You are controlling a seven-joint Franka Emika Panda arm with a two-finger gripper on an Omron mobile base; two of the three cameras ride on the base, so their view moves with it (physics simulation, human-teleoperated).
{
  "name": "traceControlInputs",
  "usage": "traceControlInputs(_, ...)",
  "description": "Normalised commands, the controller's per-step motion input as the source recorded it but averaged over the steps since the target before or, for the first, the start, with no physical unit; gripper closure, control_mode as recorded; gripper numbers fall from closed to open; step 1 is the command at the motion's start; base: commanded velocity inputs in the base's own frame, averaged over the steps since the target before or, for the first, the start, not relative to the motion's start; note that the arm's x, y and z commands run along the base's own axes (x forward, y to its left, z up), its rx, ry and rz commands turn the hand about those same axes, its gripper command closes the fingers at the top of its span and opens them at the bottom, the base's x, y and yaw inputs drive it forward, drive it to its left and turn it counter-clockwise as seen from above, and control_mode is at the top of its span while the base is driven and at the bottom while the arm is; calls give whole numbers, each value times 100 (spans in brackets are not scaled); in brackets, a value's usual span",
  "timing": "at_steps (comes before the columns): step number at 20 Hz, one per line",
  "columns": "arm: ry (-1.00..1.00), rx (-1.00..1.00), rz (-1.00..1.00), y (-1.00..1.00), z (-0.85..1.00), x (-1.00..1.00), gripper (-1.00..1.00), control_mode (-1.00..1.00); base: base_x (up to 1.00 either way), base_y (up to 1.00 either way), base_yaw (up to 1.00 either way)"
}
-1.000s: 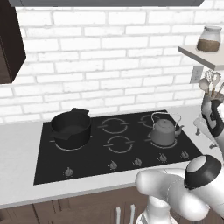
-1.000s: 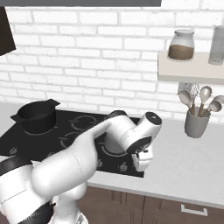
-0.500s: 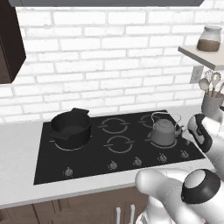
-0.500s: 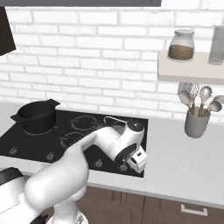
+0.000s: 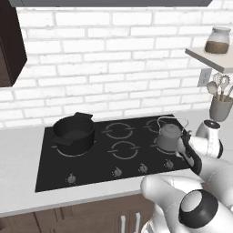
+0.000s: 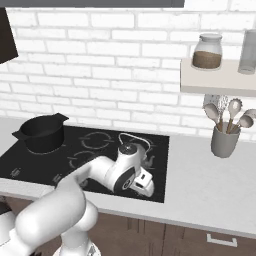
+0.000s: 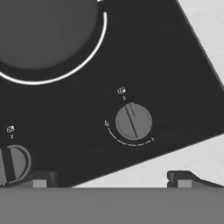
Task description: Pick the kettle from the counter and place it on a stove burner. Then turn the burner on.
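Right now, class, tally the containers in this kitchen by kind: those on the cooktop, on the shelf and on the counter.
kettle: 1
black pot: 1
shelf jars: 2 (brown-filled jar, grey jar)
utensil holder: 1
Total: 5
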Motion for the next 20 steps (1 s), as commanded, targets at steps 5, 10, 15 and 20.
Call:
traceControlInputs(5,0,-2,9,-33,-14,15,-100,-100,0,0,0)
traceControlInputs(10,0,1,9,-44,-1,26,-100,-100,0,0,0)
traceControlInputs(15,0,0,0,0,0,10,-100,-100,0,0,0)
traceControlInputs(20,0,0,0,0,0,20,-100,-100,0,0,0)
